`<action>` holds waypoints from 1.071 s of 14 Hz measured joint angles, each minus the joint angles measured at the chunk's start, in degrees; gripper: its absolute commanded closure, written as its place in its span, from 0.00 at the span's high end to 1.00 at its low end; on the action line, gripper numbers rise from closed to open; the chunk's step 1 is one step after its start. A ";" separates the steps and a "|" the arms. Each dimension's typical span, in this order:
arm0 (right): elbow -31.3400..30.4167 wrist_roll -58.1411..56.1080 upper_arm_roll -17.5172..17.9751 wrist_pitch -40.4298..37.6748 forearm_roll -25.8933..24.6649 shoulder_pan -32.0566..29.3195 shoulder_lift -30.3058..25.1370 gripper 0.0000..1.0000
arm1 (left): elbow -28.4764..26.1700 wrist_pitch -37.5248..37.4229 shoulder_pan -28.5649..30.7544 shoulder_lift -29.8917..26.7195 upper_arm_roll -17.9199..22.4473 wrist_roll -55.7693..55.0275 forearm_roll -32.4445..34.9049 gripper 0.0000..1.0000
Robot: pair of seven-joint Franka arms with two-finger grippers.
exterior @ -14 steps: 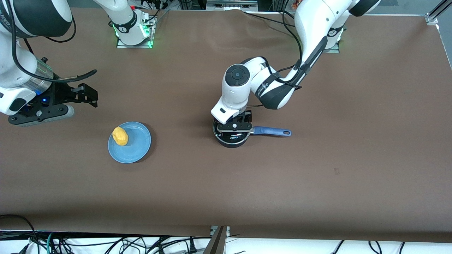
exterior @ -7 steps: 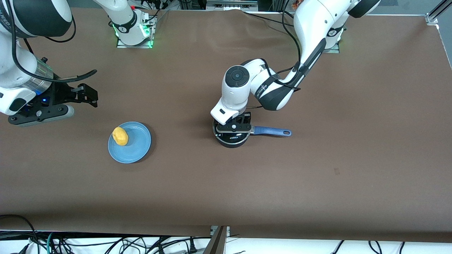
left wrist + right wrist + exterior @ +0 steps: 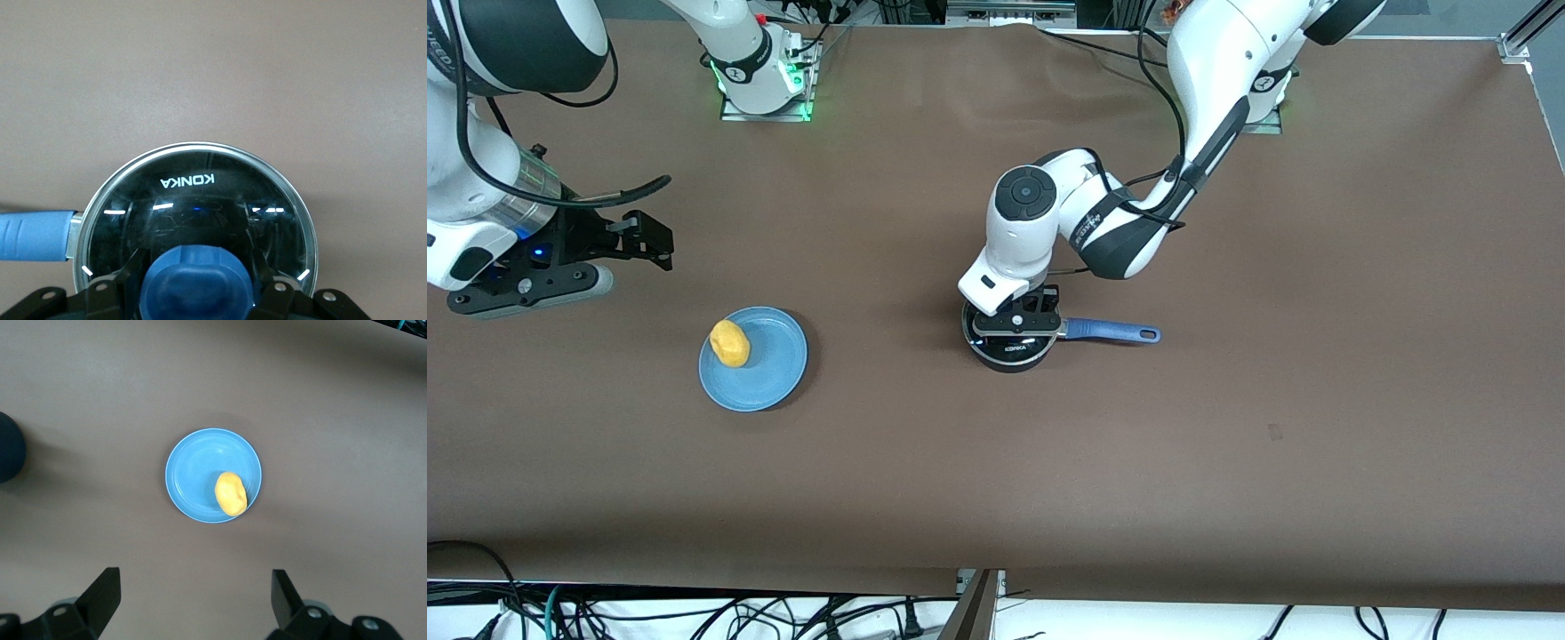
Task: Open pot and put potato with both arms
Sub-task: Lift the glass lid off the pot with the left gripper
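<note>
Near the middle of the brown cloth-covered table [image 3: 1227, 444]: the small round black pot with a steel rim [image 3: 1009, 348], its long straight blue handle [image 3: 1112, 332] pointing toward the left arm's end of the table, still closed by a round glass lid [image 3: 200, 193] printed with white lettering. Directly over that lid, the left gripper [image 3: 1021, 313] — black fingers [image 3: 130, 270] set on either side of the lid's rounded blue knob [image 3: 198, 280], closed against it, pinching the knob. Toward the right arm's end of the table, well apart from the pot: a flat light-blue round plate [image 3: 769, 373], carrying the small yellow-orange oval potato [image 3: 729, 343], which lies on the plate close to its rim rather than at its centre. Raised over bare cloth near the plate, at the right arm's end, the right gripper [image 3: 560, 267] — waiting, fingers [image 3: 100, 597] spread wide apart with nothing between them, plate [image 3: 200, 473] and potato [image 3: 231, 493] both showing in the right wrist view through that gap. Along the table's camera-side edge, a tangle of black cables [image 3: 694, 613].
</note>
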 measured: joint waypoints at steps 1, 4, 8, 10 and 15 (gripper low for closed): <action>0.00 0.00 0.00 0.00 0.00 0.00 0.00 1.00 | 0.06 -0.27 0.08 -0.02 -0.02 0.00 0.00 0.50; 0.00 0.00 0.00 0.00 0.00 -0.01 0.00 1.00 | 0.61 -2.15 0.66 -0.99 -0.08 0.24 -1.17 0.50; 0.00 0.00 0.00 -0.02 0.00 -0.01 0.00 1.00 | 0.98 -5.87 4.41 -4.90 0.06 4.25 -3.75 0.50; 0.00 0.00 0.00 -0.48 0.00 -0.01 0.00 1.00 | 0.53 -6.87 9.11 -7.26 0.12 9.28 -3.94 0.48; -0.12 0.00 -0.09 -1.70 0.00 -0.51 0.44 1.00 | -4.29 -7.81 21.76 -12.87 2.16 27.67 -7.65 0.47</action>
